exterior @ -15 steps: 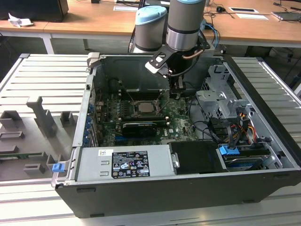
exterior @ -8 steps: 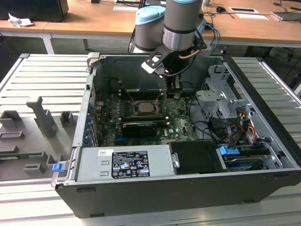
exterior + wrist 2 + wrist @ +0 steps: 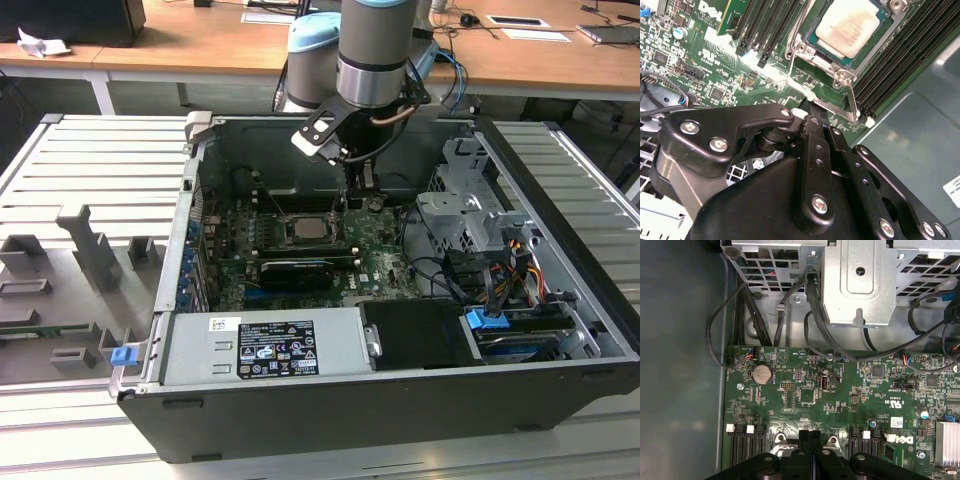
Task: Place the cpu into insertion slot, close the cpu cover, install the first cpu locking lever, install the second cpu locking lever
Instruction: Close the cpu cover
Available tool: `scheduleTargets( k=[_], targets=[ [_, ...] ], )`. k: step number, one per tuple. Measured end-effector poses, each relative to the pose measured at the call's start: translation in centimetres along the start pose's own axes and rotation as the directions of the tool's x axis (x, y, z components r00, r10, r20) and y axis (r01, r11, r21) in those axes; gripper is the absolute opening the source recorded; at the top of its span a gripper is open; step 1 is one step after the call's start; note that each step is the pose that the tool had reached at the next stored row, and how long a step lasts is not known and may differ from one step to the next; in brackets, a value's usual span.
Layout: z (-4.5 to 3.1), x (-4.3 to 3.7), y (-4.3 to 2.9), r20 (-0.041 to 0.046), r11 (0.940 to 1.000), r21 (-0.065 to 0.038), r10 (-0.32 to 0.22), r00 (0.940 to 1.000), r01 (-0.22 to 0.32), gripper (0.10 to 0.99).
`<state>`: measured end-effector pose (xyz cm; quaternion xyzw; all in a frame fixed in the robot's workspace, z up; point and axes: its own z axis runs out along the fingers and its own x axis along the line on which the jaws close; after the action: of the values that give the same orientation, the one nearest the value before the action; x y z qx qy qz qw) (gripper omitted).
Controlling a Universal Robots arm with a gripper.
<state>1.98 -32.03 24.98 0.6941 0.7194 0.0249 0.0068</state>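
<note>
i see my gripper (image 3: 810,434), fingers pressed together, at the edge of the insertion slot (image 3: 809,38), where the cpu (image 3: 847,27) lies; memory slots (image 3: 765,25) flank it. the first wrist view adds cables (image 3: 815,305) and a coin cell (image 3: 761,374) beyond the slot.

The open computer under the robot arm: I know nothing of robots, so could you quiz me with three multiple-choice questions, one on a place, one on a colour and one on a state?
1. Where is the cpu?
A. in the insertion slot
B. held in the pincer
C. on the bench outside

2. What colour is the motherboard?
A. red
B. green
C. white

3. The computer case is:
A. open at the side
B. closed by a panel
C. wrapped in cloth

Answers:
1 A: the second wrist view shows the silvery chip lying in its slot.
2 B: the board is green in both wrist views.
3 A: the exterior view looks straight onto the parts inside.
</note>
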Motion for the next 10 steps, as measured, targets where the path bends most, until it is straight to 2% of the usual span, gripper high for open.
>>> scheduleTargets(
  k=[8, 10],
  targets=[
    [0.01, 0.03, -0.82, 0.0, 1.0, 0.0, 0.0, 1.0, 0.0, 0.106],
    [0.08, 0.05, -1.35, -0.0002, 1.0, 0.0, 0.0, 1.0, 0.0, 0.106]
  ],
)
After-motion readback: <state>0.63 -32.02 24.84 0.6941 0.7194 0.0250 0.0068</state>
